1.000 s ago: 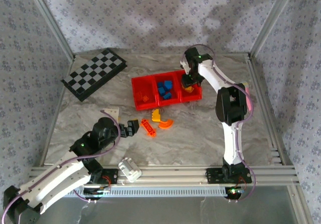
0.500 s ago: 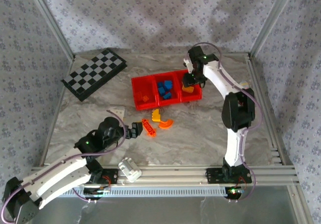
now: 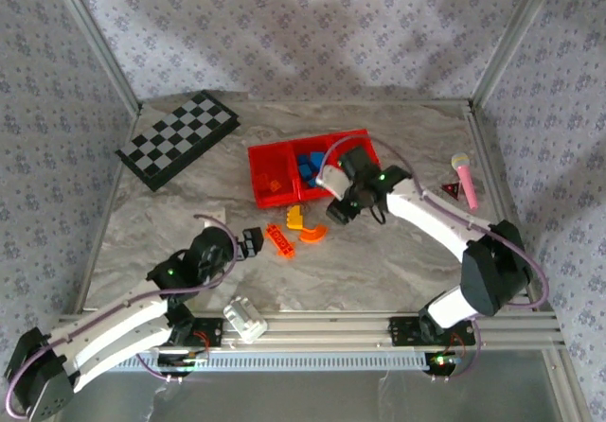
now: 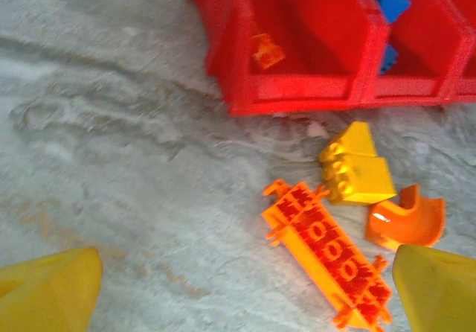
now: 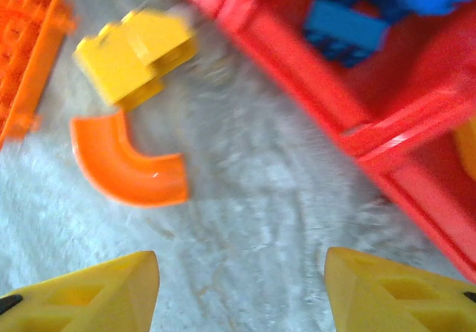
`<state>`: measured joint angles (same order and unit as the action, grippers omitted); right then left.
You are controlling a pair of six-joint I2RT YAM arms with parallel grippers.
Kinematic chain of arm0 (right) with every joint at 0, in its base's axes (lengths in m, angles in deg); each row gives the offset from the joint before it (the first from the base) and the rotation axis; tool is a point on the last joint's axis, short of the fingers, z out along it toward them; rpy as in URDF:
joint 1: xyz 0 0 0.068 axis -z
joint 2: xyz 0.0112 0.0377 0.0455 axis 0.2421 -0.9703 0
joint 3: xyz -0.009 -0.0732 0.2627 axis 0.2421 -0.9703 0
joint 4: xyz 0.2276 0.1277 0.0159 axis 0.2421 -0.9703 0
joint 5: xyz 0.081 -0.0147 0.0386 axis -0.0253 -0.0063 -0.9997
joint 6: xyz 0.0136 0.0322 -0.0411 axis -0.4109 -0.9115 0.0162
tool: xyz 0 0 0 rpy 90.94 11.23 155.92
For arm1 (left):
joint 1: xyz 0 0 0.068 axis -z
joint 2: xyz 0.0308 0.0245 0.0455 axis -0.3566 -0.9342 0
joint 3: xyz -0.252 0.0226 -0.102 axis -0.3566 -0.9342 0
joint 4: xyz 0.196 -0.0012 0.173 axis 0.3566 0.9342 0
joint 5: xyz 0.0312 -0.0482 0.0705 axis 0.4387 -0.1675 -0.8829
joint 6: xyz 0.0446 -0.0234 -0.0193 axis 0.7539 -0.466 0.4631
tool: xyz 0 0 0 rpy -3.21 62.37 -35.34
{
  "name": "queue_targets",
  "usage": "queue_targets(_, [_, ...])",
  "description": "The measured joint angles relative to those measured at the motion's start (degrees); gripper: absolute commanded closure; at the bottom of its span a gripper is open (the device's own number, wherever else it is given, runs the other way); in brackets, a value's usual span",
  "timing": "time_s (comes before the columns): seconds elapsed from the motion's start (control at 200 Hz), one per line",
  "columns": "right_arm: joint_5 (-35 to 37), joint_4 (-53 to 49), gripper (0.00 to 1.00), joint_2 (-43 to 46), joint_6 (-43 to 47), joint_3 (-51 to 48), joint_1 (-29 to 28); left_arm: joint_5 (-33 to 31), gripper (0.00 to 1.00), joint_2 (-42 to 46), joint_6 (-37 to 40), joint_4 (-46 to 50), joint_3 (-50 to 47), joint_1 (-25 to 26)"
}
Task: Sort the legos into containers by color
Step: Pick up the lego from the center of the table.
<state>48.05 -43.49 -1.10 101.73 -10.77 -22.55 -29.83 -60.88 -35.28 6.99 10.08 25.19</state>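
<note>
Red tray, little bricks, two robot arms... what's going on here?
It's color sorting into the red tray. Blue bricks sit in its middle compartment, one orange brick in the left. A long orange brick, a yellow brick and a curved orange piece lie on the table in front. The robot's left end effector is open beside the long brick; its right end effector hovers open and empty nearby.
</note>
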Motion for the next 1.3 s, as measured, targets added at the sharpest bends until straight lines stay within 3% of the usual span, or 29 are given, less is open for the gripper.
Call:
queue_targets(0.185, [1.09,2.93,0.34,1.27,8.98,-7.65,-6.29,-1.64,0.00,7.76,-3.48,4.20,-2.40,0.00])
queue_targets(0.53, [2.25,8.35,0.31,-2.49,18.99,-8.31,-13.25,-3.15,0.00,20.02,-6.01,11.69,-3.48,0.00])
queue_targets(0.805, [2.89,9.68,0.31,-10.03,22.95,-5.95,-14.49,-3.80,0.00,24.46,-6.51,16.52,-4.17,0.00])
queue_targets(1.304, [5.31,10.97,0.33,-15.76,26.43,-2.32,-14.27,-3.80,0.00,27.30,-6.45,18.49,-4.24,-0.11])
